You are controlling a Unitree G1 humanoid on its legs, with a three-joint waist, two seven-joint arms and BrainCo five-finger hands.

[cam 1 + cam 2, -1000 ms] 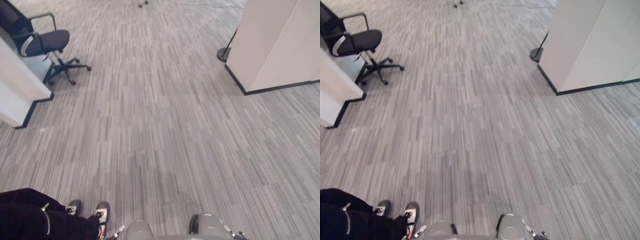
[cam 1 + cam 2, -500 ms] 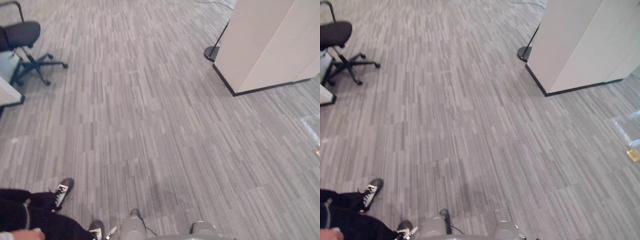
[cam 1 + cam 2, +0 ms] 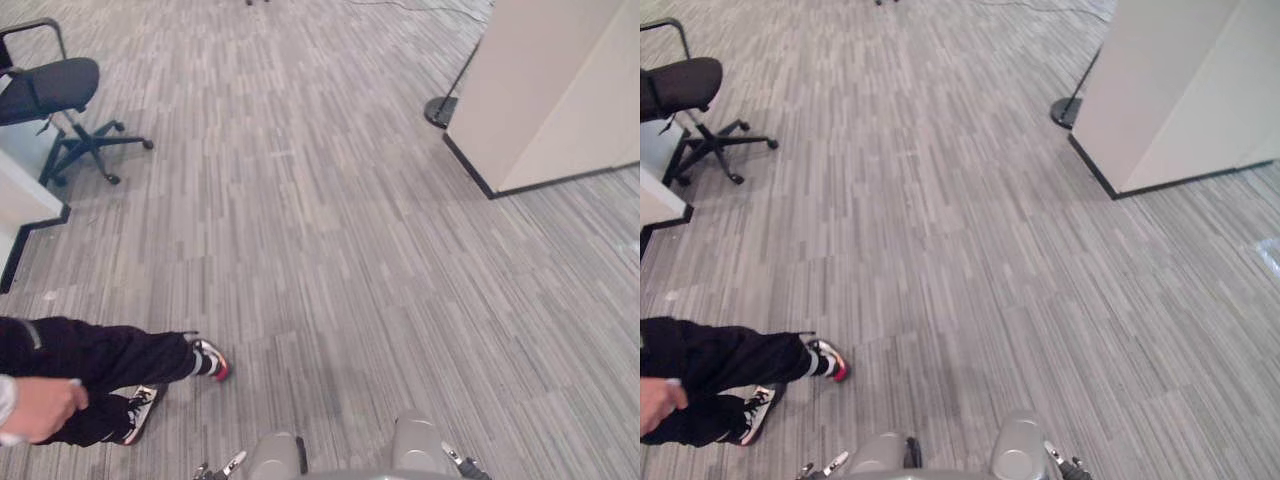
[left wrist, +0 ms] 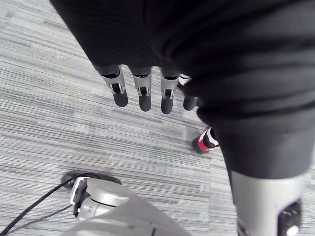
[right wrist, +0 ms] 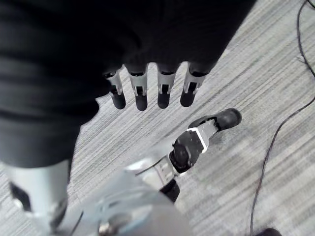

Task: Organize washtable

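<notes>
Floor (image 3: 330,250): grey carpet planks, fine striped texture, laid in staggered rows.
Office chair (image 3: 55,90): black padded seat, thin metal armrest loop, star base on castors. Using it as the reference.
Just beside the chair, on the robot's left: white flat-faced unit (image 3: 20,200) with a black plinth strip.
Well apart from the chair, across the carpet to the robot's right: tall smooth off-white partition (image 3: 545,90) with dark skirting, and a round black stand base (image 3: 438,112) with a thin pole at its corner.
On the robot's side of the chair: a person's leg (image 3: 90,355) in dark trousers, sneaker (image 3: 210,358) with a red toe, bare hand (image 3: 40,408) loosely curled.
Left hand (image 4: 142,91): fingers (image 4: 166,96) straight, hanging in a row, holding nothing, carpet past them.
Right hand (image 5: 140,91): fingers (image 5: 164,91) straight, side by side, holding nothing.
Washtable location: cannot tell.
</notes>
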